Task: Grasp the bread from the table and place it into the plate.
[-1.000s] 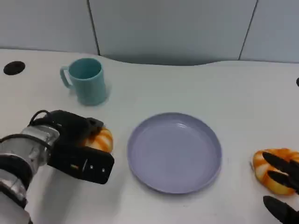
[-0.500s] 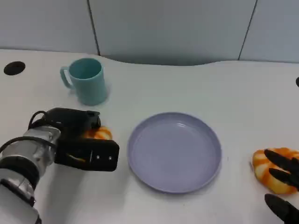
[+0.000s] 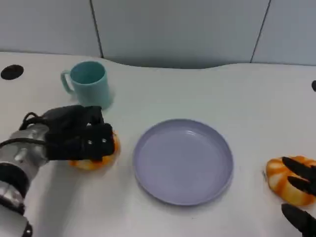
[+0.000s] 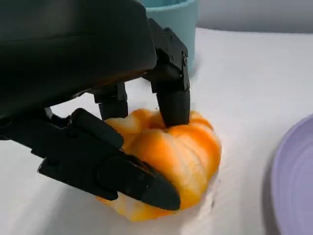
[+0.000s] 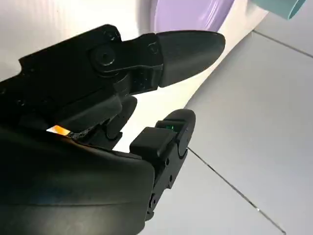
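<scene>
We see the bread (image 3: 94, 160) lying on the white table (image 3: 197, 89) just left of the plate (image 3: 183, 160), close to its rim but apart from it. It is a rounded, plump bun with no clear long axis in our views, so we cannot tell which way it points; its domed top faces up. Its crust is glossy orange, ribbed with paler cream stripes that run over the dome like the segments of a pumpkin.

Our left hand (image 3: 81, 138) grasps it from above: in the left wrist view the fingers (image 4: 173, 100) press on the top of the bun while the thumb lies low along its near side.

A teal mug (image 3: 88, 84) stands behind the bun, near it, handle turned to the left.

A second striped bun (image 3: 279, 177) lies right of the plate, with our right hand (image 3: 301, 197) at it, fingers spread over its edge; we cannot tell whether they grip it.
</scene>
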### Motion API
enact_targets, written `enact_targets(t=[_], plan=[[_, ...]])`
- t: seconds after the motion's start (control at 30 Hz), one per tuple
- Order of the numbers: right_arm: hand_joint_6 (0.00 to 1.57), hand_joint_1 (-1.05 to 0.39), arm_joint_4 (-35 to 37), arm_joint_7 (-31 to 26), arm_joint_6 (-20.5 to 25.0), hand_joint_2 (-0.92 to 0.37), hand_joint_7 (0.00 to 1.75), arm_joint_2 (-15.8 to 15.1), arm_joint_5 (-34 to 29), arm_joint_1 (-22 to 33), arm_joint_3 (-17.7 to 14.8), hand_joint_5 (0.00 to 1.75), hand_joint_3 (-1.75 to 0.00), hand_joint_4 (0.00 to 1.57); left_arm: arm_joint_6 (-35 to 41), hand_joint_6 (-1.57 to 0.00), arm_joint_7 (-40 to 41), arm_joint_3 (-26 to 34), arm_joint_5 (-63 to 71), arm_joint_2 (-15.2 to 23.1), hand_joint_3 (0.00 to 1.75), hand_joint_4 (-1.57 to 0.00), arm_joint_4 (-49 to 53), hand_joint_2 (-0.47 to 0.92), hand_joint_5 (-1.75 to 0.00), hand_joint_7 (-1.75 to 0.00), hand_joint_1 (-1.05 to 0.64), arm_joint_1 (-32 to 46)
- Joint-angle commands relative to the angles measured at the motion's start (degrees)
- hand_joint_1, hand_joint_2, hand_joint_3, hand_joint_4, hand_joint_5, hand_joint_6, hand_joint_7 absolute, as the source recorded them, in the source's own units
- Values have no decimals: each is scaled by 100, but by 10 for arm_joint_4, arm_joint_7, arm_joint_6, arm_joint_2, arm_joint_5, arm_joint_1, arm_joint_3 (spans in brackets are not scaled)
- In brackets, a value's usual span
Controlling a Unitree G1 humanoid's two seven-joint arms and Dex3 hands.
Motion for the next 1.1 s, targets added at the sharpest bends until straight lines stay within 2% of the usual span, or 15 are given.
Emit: enact_targets(t=[0.03,0.3,0.5,0.77,0.97,1.1], plan=[[67,-35,8,-5,-5,-92,0,-4,4,-4,-5,1,-33,86,-61,-56,-26,36,-41,49,8,-74,-47,85,-175,-175,-17,27],[67,-35,5,-1,-1,-92,0,-3,7,-3,-4,1,-33,86,-114,-56,-79,67,-86,75,6,-75,-144,86,-175,-175,-17,60],[67,-37,0,3,5,-92,0,-1,10,0,-3,0,-33,85,-146,-55,-115,81,-108,80,6,-74,-219,87,-175,-175,-15,82],[68,-37,9,0,-5,-92,0,-2,9,-1,-1,0,-33,84,-155,-56,-166,71,-128,40,5,-76,-256,90,-175,-175,-19,67],[69,-36,22,1,-18,-92,1,-1,15,-3,1,1,-32,85,-204,-56,-174,56,-124,-20,5,-78,-199,90,-175,-175,-18,25],[69,-36,24,3,-18,-92,1,0,17,-4,2,1,-31,85,-223,-54,-167,45,-111,-45,4,-78,-155,90,-175,-175,-19,-4]])
